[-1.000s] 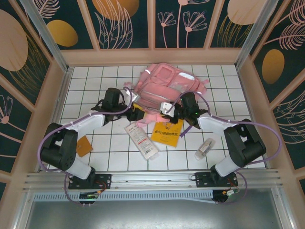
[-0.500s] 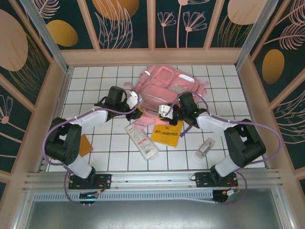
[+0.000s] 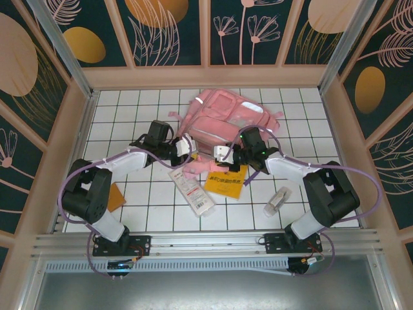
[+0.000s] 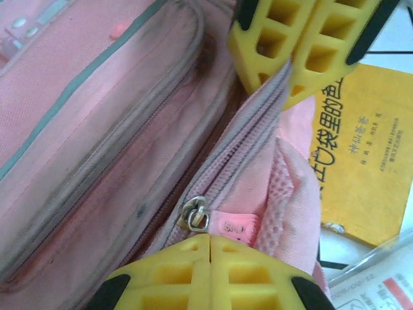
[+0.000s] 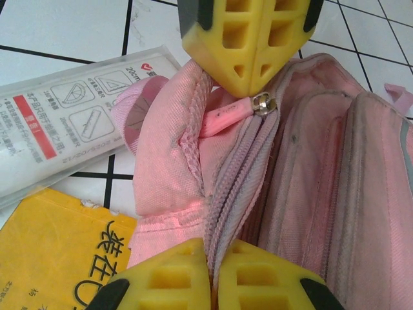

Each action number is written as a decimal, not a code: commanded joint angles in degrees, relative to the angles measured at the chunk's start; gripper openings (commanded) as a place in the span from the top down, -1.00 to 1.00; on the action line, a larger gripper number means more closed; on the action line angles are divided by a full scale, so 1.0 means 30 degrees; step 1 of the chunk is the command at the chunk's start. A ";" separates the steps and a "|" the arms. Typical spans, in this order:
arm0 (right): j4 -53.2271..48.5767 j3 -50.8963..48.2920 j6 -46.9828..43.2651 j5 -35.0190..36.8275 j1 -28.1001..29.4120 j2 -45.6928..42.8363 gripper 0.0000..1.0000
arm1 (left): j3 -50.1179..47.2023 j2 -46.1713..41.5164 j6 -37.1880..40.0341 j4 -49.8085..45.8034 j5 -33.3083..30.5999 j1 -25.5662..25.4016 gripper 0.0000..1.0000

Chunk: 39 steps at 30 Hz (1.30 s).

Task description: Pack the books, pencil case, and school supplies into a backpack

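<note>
Both the left hand [image 3: 183,146] and right hand [image 3: 223,154] are closed, only the right one pinching the backpack [image 3: 222,113] by its zipper edge. The book [image 3: 226,183] lies just beside the right hand.

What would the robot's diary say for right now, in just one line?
left gripper: shut, empty, by backpack zip pull | right gripper: shut on backpack zip edge | book, pencil case: lying on table, unpacked

i count 1 pink backpack [image 3: 222,113], 1 yellow book [image 3: 226,182], 1 white pencil case [image 3: 191,189], 1 small clear tube [image 3: 277,201] and 1 flat orange card [image 3: 114,196] on the 1 tiled table [image 3: 310,129]. i have 2 grippers here: the left gripper [image 3: 186,146] and the right gripper [image 3: 222,154].
</note>
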 commanded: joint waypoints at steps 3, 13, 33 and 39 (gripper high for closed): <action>0.0832 0.0239 -0.0772 -0.0437 0.0178 -0.0911 1.00 | 0.0449 0.0031 -0.1290 0.1436 0.0046 -0.0076 1.00; 0.2551 -0.0558 -0.0471 0.0118 0.0140 -0.1587 1.00 | 0.0354 0.0756 -0.9423 0.2557 0.1419 -0.0078 0.42; 0.3330 -0.0116 0.1087 0.1353 0.0498 -0.1030 1.00 | 0.0756 0.0913 -1.7880 -0.0778 0.1345 -0.0076 0.23; 0.3034 0.0605 0.1736 0.2252 0.0527 -0.0648 1.00 | 0.1895 0.1261 -1.7286 -0.3452 -0.0324 -0.0106 0.27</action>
